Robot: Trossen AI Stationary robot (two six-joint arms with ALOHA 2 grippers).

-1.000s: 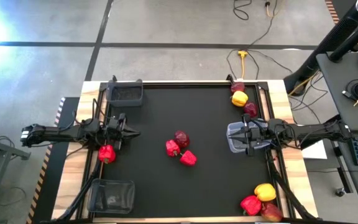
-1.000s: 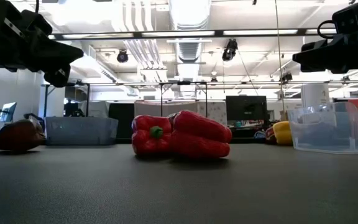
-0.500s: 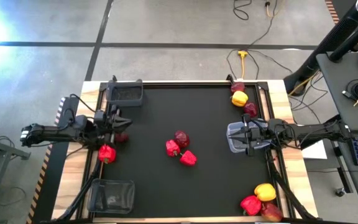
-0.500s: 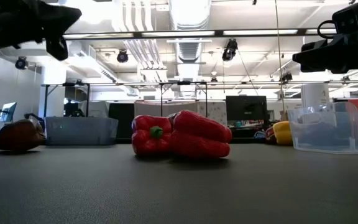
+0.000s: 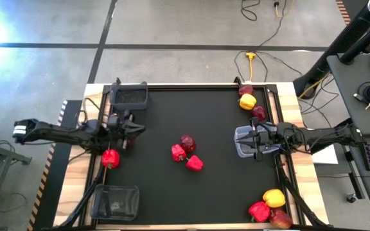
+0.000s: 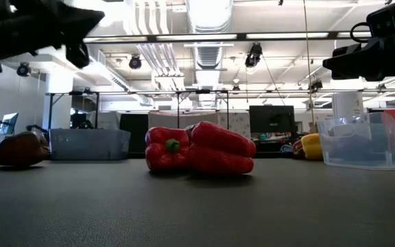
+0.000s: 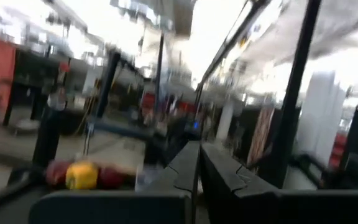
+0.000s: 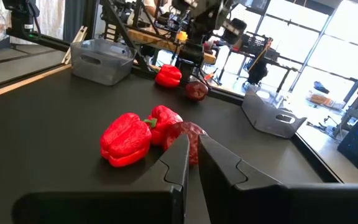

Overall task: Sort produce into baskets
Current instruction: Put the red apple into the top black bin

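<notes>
Two red bell peppers [image 5: 178, 153] [image 5: 194, 163] and a maroon fruit [image 5: 187, 142] lie together at the table's middle. Another red pepper [image 5: 110, 158] and a maroon fruit [image 5: 125, 142] lie at the left, below my left gripper [image 5: 133, 126]. That gripper is raised, shut and empty; it also shows in its wrist view [image 7: 199, 168]. My right gripper [image 8: 192, 155] is shut and empty, held above the clear basket [image 5: 245, 142] at the right. Grey baskets stand at the far left [image 5: 129, 96] and near left [image 5: 115, 201].
A maroon fruit [image 5: 245, 90], a yellow pepper [image 5: 248, 101] and another maroon fruit [image 5: 259, 113] lie along the far right edge. A yellow pepper [image 5: 273, 197], a red pepper [image 5: 259, 210] and a maroon fruit [image 5: 280, 219] lie at the near right corner.
My left gripper has risen well above the table and moved a little toward the far edge. The maroon fruit that it hid in the high view now shows on the table below it. The right arm has kept still.
</notes>
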